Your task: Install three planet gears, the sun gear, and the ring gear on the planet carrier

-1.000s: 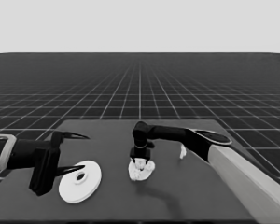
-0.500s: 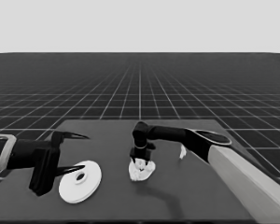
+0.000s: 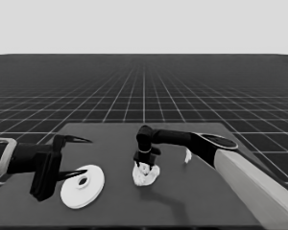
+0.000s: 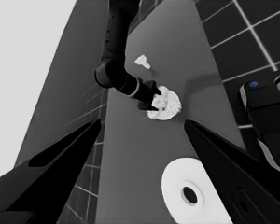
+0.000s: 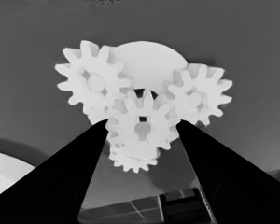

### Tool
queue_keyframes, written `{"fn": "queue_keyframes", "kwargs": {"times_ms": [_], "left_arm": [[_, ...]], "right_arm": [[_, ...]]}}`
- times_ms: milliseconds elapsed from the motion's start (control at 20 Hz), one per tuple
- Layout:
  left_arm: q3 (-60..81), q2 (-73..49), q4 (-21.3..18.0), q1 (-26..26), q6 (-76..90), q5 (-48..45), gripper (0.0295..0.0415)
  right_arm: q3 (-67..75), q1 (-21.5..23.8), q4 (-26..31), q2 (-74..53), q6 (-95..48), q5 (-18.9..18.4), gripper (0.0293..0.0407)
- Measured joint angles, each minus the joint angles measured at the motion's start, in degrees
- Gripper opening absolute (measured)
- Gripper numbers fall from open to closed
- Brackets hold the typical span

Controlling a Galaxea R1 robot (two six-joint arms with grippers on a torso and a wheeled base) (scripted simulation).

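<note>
The smaller round part (image 3: 145, 175) lies at the table's middle with small toothed gears on it. In the right wrist view it (image 5: 149, 58) carries a gear on one side (image 5: 93, 84), one on the other (image 5: 198, 95) and a third (image 5: 130, 158) partly hidden under the central gear (image 5: 142, 126). My right gripper (image 5: 142, 123) is shut on that central gear and stands straight down over the stack (image 3: 143, 165). The larger round part (image 3: 82, 186) lies flat at the left, under the open fingers of my waiting left gripper (image 3: 86, 156), not held.
A thin white piece (image 3: 187, 155) stands to the right of the stack, beside the right arm. The left wrist view shows the same stack (image 4: 164, 103), the larger round part (image 4: 191, 191) and dark machinery with blue lights (image 4: 266, 121) past the table's edge.
</note>
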Motion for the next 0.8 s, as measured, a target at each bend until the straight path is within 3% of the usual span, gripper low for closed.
{"fn": "queue_keyframes", "kwargs": {"times_ms": [800], "left_arm": [[0.00, 0.00, 0.00, 0.00, 0.00, 0.00, 0.0385]], "right_arm": [[0.00, -0.01, 0.00, 0.00, 9.60, 0.00, 0.0309]]}}
